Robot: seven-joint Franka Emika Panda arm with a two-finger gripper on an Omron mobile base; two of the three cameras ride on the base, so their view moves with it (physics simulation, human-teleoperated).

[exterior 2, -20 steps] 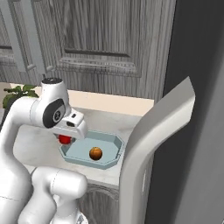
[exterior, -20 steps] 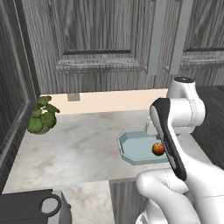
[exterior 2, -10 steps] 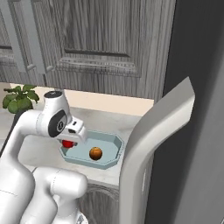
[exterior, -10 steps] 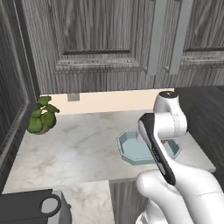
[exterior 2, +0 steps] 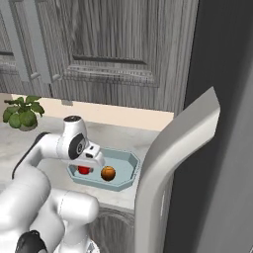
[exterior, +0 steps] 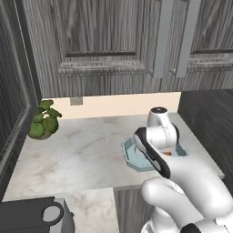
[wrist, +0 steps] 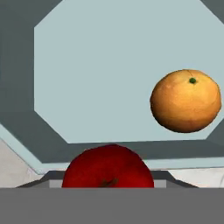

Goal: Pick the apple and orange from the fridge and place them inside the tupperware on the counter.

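**Hand view: apple at the gripper, orange in the tupperware**

The hand view looks down into the tupperware (wrist: 26,109), whose pale blue floor and slanted grey-blue walls take up most of the picture. The apple (wrist: 108,167) sits at the bottom edge of the picture, right where the gripper's fingertips rise, its stem end turned towards the camera; the fingertips themselves show on either side of the fruit. The jaws are drawn in as far as they go on the apple, pinching it. The orange (wrist: 186,100) lies on the tray floor, up and to the right of the apple and clearly apart from it, its small green stem mark facing up.

The right base view gives what the hand camera cannot: the tupperware (exterior 2: 126,174) stands on the counter (exterior 2: 126,138) near its front edge, beside the fridge's (exterior 2: 222,148) open door. There the apple (exterior 2: 84,169) shows under the white hand at the tray's left end, low inside the walls, with the orange (exterior 2: 107,173) just beside it towards the middle. A potted plant (exterior 2: 21,112) stands at the counter's far left, by the back wall.

In the left base view the arm's own links cover most of the tupperware (exterior: 132,154); a sliver of the orange (exterior: 167,154) shows past the arm. The potted plant (exterior: 43,120) and a dark appliance (exterior: 34,217) at the lower left are plain there.
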